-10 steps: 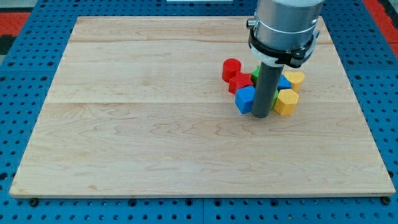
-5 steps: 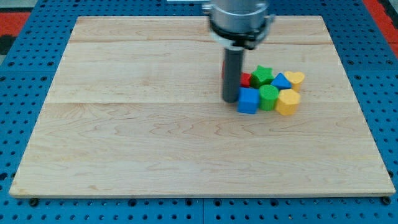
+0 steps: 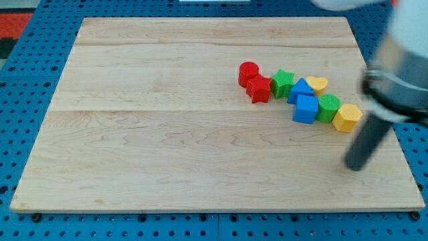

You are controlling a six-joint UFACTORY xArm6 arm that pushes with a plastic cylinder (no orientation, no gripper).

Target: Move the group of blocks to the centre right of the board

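Observation:
The blocks lie in a loose row at the board's centre right. From the view's left: a red cylinder (image 3: 248, 72), a red block (image 3: 259, 88), a green star (image 3: 283, 83), a blue block (image 3: 301, 89), a yellow heart-like block (image 3: 316, 84), a blue cube (image 3: 305, 109), a green cylinder (image 3: 328, 108) and a yellow block (image 3: 346, 118). My tip (image 3: 354, 167) is blurred, at the view's lower right, below and right of the yellow block, apart from all blocks.
The wooden board (image 3: 167, 134) lies on a blue perforated table (image 3: 20, 120). The board's right edge is close to my tip. The arm's grey body (image 3: 401, 67) covers part of the board's right edge.
My tip has swept from left of the blue cube to the lower right. The blue cube, green cylinder and yellow block have slid right and down; the red blocks are now uncovered.

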